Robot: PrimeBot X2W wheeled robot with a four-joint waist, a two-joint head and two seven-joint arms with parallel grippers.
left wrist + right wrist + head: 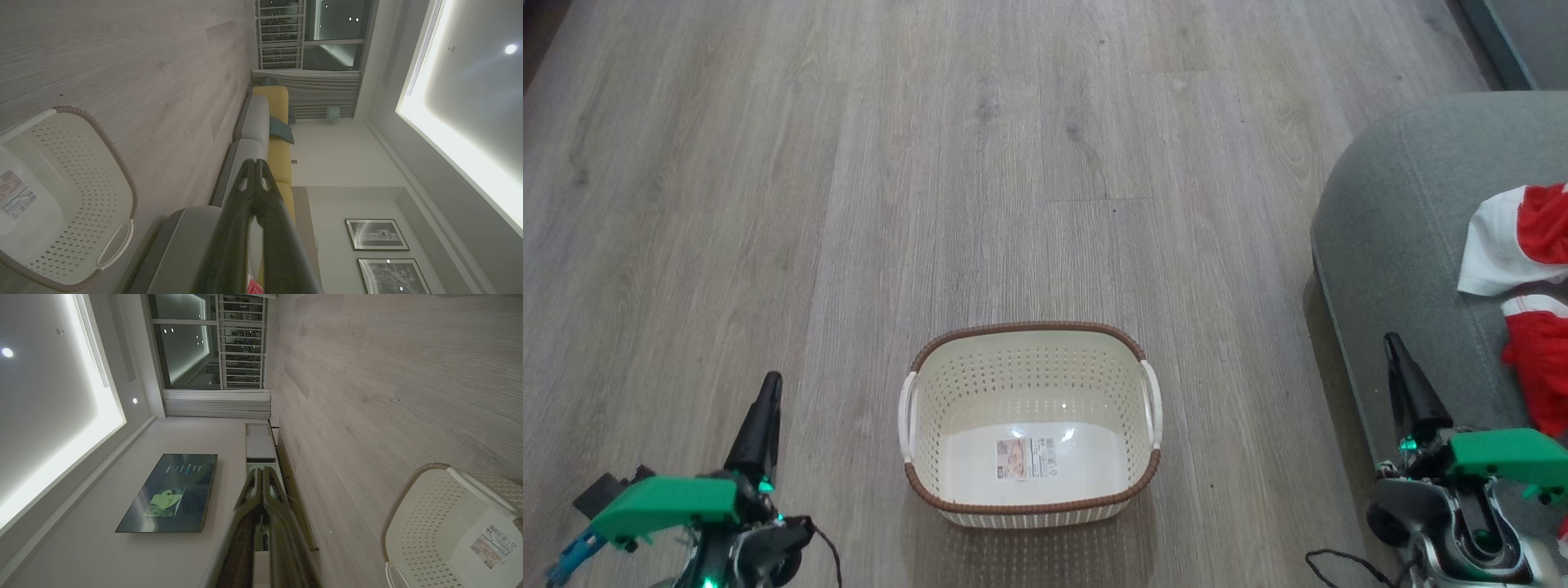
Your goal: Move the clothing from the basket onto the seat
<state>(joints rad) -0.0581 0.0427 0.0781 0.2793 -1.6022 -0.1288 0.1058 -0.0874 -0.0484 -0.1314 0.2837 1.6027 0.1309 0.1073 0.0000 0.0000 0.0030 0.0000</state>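
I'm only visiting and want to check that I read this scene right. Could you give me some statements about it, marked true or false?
1. The cream basket holds red clothes. False: it is empty but for a label on its base.
2. The red and white clothing lies on the grey-green seat. True.
3. The left gripper is shut and holds nothing. True.
4. The right gripper grips a garment. False: it is shut and empty.
5. The basket stands on a table. False: it stands on the wooden floor.
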